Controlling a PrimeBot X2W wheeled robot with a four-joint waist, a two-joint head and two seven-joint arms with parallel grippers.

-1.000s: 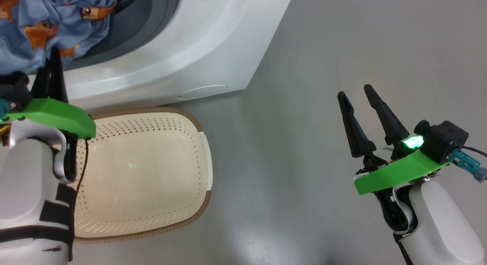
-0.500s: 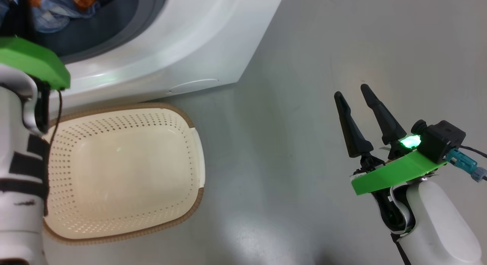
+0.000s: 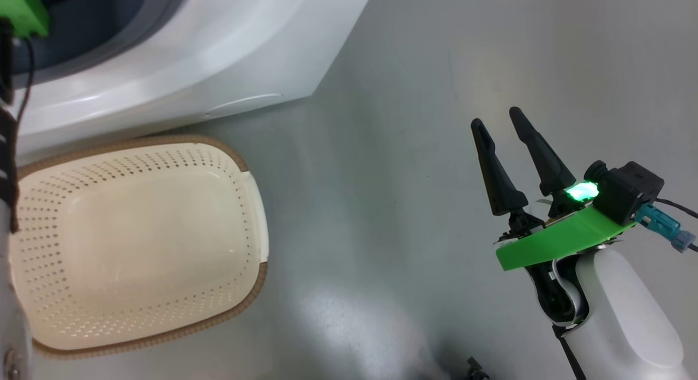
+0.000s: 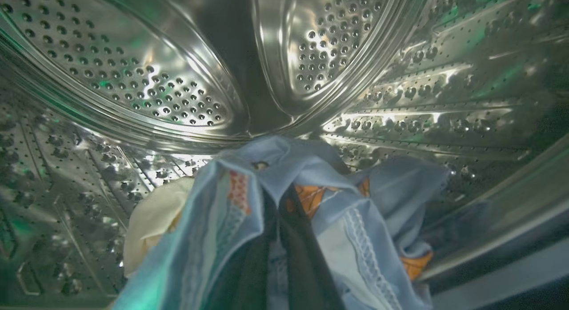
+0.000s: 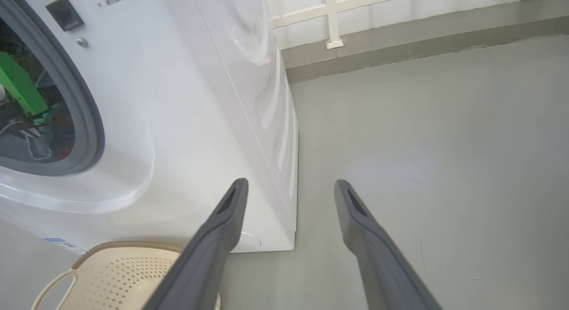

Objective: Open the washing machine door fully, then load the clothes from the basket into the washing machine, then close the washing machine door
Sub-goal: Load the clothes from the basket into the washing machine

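Head view: a small cream perforated plastic basket [image 3: 136, 249] with a brown woven-look rim is seen on the grey floor [image 3: 381, 205] at lower left. Nothing is in it. It is set just in front of the big white front-loading washing machine [image 3: 180, 58]. The right gripper [image 3: 496, 118], two long dark fingers spread apart and holding nothing, is held over bare floor, well apart from both.

Left wrist view: the left gripper [image 4: 279, 207] is reached inside the perforated steel drum [image 4: 133, 78]. It is clamped on the light blue and cream clothes [image 4: 311, 181] with orange prints, which are draped back over the fingers. The drum's back wall lies straight ahead along the fingers. The bundle is judged deep enough to be let go, so an opening of this gripper is expected.

Right wrist view: the spread fingers are pointed past the machine's right front corner. The round opening is seen to the left, with the left arm's green mount [image 5: 18, 87] inside it.
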